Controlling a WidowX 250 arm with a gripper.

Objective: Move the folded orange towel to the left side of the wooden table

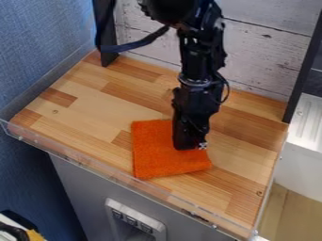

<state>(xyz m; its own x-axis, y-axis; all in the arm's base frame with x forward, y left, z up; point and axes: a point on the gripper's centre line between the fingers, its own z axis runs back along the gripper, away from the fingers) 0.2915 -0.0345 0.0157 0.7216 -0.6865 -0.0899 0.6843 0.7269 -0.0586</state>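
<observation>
Single fixed camera — positioned above the worktop's front edge, looking down at a slant toward the whitewashed plank backboard (267,52); range moderate — near-complete worktop (94,101) within frame, no second view shared.

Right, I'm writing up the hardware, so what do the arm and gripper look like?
The arm is black and built of slim, jointed segments, with a paler ring at the wrist. A thick, dark blue-black cable loops off one side, and a thin black wire curves out lower down. The gripper is black too, narrow and blocky, with a small pale speckled patch near its tip.
</observation>
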